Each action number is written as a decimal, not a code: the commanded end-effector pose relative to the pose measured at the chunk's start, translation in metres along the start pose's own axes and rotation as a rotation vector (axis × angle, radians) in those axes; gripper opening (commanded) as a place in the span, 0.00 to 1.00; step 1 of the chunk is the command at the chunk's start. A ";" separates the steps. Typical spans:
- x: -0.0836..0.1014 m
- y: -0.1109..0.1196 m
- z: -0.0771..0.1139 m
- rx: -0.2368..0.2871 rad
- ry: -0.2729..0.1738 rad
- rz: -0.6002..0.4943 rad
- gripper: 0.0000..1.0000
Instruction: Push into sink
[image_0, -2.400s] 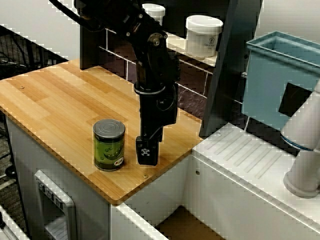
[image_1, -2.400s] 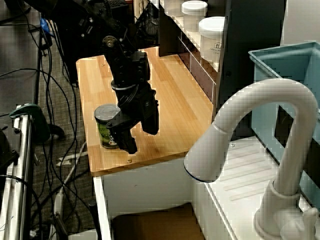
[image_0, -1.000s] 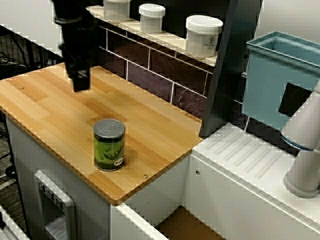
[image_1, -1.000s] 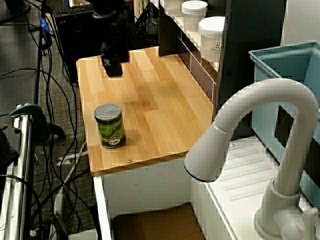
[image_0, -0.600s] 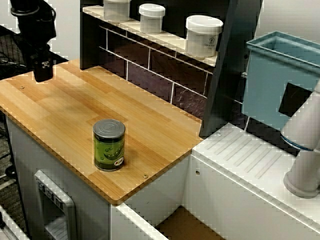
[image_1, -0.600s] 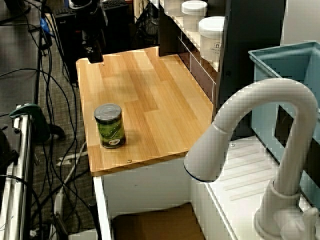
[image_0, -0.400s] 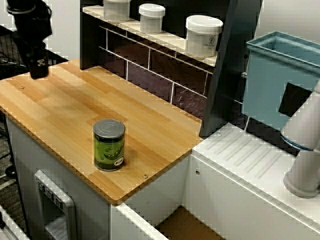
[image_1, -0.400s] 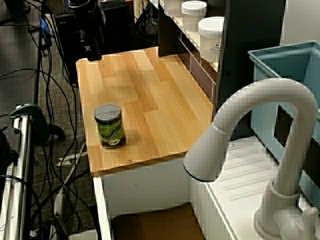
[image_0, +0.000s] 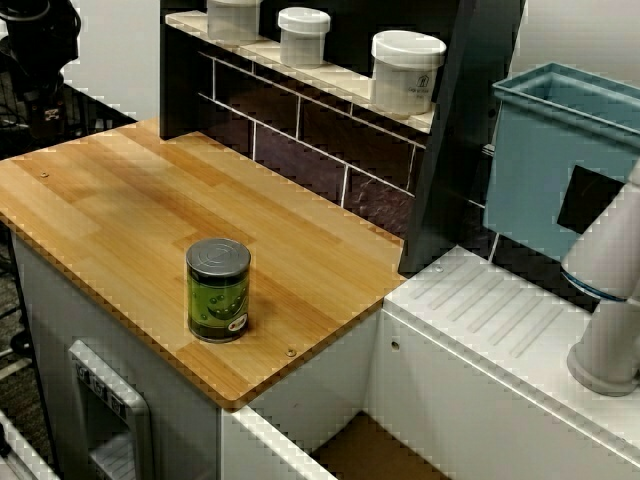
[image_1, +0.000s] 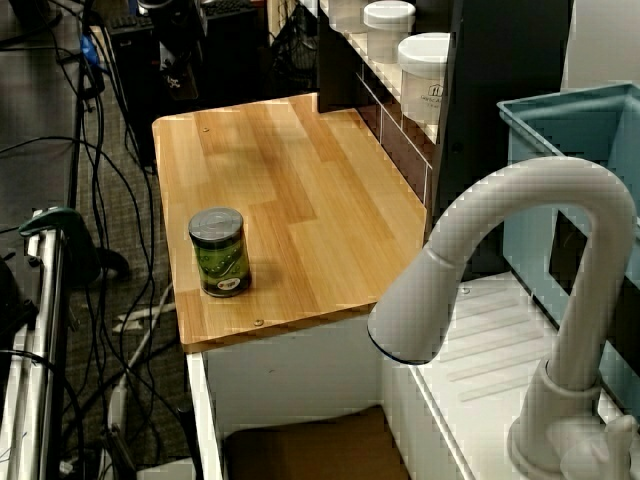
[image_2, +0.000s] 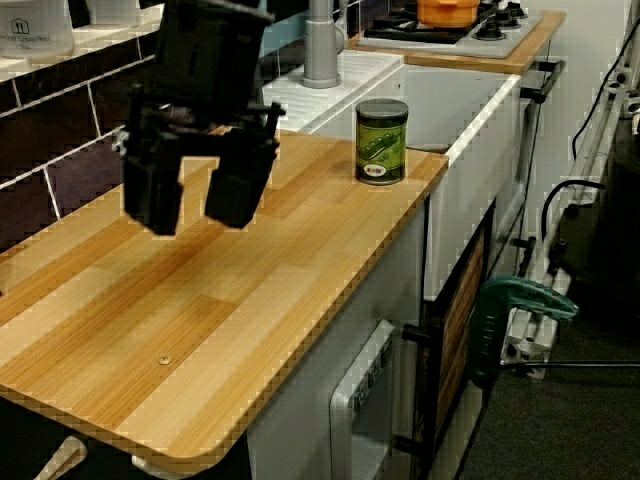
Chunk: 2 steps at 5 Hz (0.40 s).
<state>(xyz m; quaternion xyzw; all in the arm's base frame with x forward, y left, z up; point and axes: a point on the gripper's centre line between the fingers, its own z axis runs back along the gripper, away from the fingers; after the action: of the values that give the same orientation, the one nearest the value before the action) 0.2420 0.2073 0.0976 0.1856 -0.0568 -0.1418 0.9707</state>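
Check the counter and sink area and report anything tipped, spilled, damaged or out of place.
Nothing stands out. The green cylindrical tin can stands upright near the front corner of the wooden countertop, beside the white-walled sink, with no spill around it. The three white lidded jars sit upright on the shelf. The black tool hangs open and empty.

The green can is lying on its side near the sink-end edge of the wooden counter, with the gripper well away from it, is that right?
Not quite. The green can stands upright, lid up, as the view from above shows. The rest holds: it sits near the edge of the wooden counter next to the sink, and the gripper is well away at the far end.
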 end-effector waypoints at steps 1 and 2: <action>-0.024 0.019 -0.019 -0.014 -0.058 -0.303 1.00; -0.023 0.004 -0.009 -0.133 -0.124 -0.453 1.00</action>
<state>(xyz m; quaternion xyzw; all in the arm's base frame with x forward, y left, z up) 0.2232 0.2154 0.0683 0.0931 -0.0531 -0.3698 0.9229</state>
